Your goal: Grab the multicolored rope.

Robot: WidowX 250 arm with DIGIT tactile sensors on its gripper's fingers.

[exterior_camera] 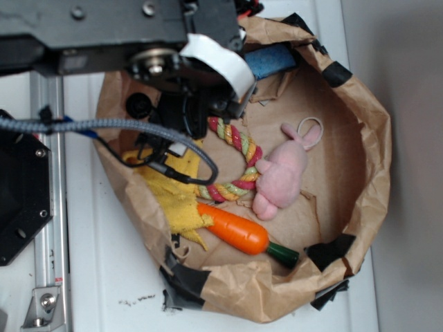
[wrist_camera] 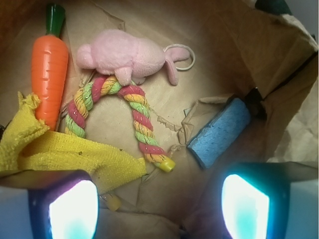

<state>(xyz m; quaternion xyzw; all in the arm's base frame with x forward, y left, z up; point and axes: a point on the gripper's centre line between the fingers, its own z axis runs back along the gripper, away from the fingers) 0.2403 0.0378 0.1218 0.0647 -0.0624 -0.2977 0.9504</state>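
Nothing grabbed yet. Left to right in the wrist view: carrot and yellow cloth, multicolored rope arched under the pink bunny, blue block. Gripper jaws spread apart above (empty); descent and closing remain. No readable writing anywhere.

Brown paper bag holding: carrot lying beside yellow cloth | pink plush bunny | blue sponge

The multicolored rope (red, yellow, green strands) lies arched on brown paper.
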